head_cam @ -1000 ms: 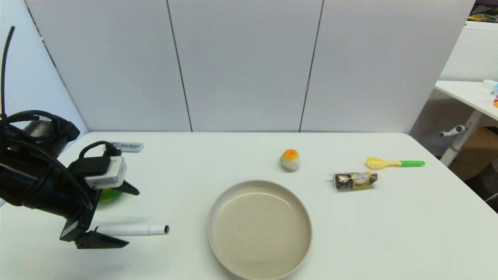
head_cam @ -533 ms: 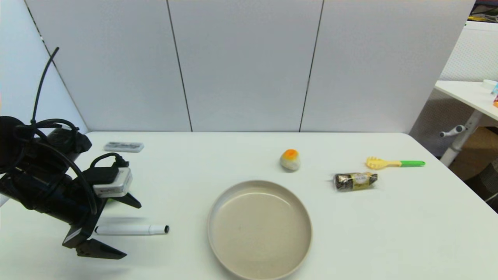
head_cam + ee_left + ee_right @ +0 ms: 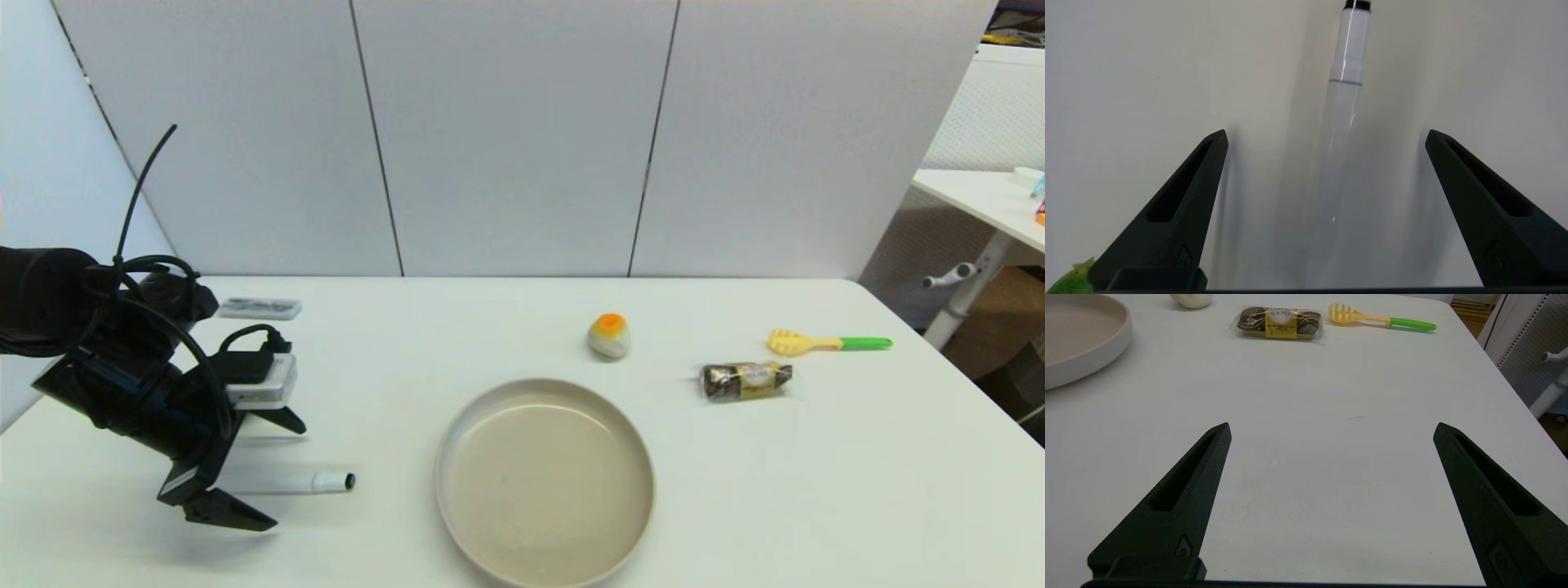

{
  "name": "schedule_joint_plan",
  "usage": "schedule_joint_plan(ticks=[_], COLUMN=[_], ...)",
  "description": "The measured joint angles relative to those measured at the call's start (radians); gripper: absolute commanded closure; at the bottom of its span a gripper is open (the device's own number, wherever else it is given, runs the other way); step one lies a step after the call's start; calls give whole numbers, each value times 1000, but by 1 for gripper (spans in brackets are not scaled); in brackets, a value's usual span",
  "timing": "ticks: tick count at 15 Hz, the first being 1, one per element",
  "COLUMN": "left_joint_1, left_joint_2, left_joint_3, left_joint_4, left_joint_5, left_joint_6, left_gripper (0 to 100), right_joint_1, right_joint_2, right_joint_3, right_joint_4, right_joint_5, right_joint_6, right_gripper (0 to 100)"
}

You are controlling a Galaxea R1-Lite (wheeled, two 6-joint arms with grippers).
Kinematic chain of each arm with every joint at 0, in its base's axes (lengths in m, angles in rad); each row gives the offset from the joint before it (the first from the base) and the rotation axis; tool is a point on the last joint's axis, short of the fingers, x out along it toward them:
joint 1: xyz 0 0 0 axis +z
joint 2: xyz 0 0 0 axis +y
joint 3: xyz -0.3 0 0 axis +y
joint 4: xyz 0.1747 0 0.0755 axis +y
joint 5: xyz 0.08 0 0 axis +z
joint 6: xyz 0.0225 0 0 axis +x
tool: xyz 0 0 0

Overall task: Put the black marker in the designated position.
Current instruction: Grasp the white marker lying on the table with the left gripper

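Observation:
The black marker [image 3: 320, 482] lies flat on the white table at the front left, its black tip pointing toward the plate. My left gripper [image 3: 287, 476] is open and straddles the marker's rear half, one finger on each side, neither touching it. In the left wrist view the white barrel of the marker [image 3: 1345, 134] runs up between the spread fingers of the left gripper [image 3: 1327, 132]. My right gripper [image 3: 1332, 424] is open and empty, low over the table's right front. No mark on the tabletop shows the designated position.
A round beige plate [image 3: 445, 469] sits at the front centre, right of the marker. Beyond it are an egg-like toy [image 3: 609, 335], a chocolate pack [image 3: 744, 380] and a yellow fork toy [image 3: 824, 343]. A grey flat device [image 3: 260, 308] lies at the back left. A lime [image 3: 1067, 281] sits by the left finger.
My left arm has moved right and lowered, so the open fingers now sit around the marker. The lime is now hidden behind the arm in the head view. The marker has not moved.

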Motion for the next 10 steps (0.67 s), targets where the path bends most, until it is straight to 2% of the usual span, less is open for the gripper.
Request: schedule_joint_plan(ticks=[10], left_joint_1=[-4], left_joint_2=[12], left_joint_3=[-6], left_joint_4=[-3], left_joint_5=[44], left_joint_6=[-1], left_gripper=[0], right_joint_1=[0], right_joint_2=[0], right_joint_3=[0], right_joint_4=[0], right_joint_5=[0], right_joint_6=[0], right_gripper=[0])
